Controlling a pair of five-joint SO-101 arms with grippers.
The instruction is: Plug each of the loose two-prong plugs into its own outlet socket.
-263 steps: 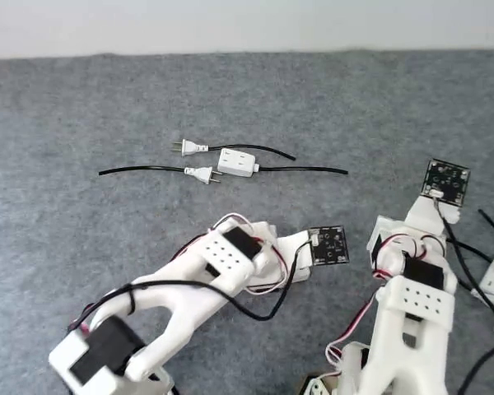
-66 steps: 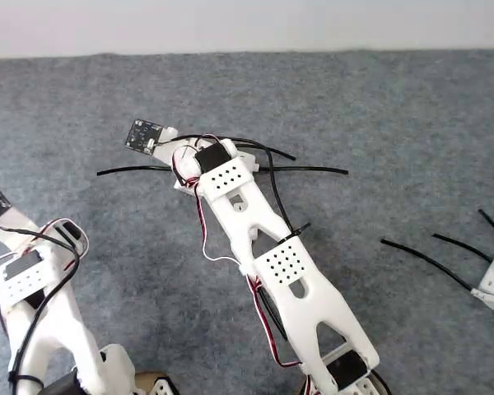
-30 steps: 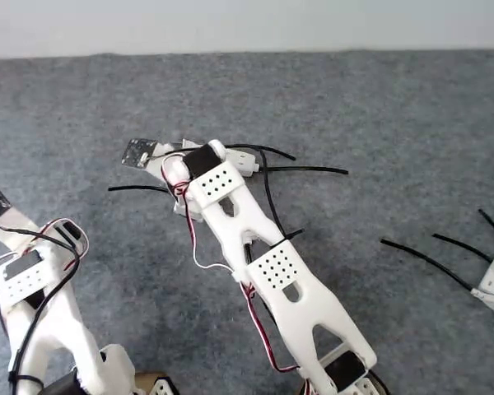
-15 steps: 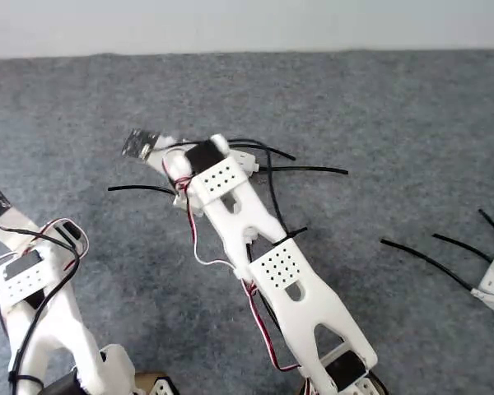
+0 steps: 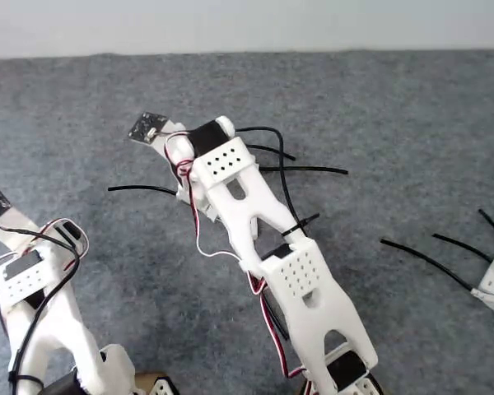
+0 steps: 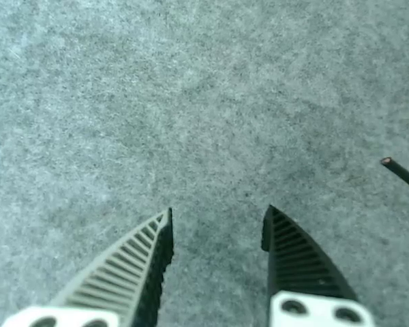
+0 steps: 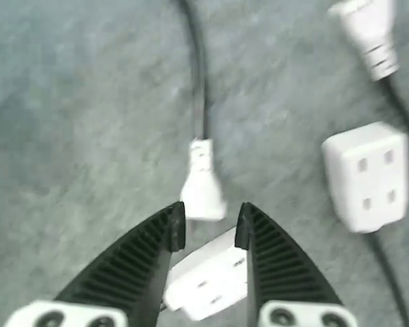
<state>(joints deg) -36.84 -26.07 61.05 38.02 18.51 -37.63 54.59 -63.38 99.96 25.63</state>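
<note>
Over carpet (image 7: 68, 102), right tool (image 7: 210, 211) part open at socket block (image 7: 204, 279), pushed farther out than before.

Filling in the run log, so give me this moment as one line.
left pincer open over carpet | right pincer at plug, socket block | second plug loose

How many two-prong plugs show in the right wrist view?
2: the near plug just ahead of the right end effector; the far plug beyond an outlet socket. Others possibly hidden.
</note>
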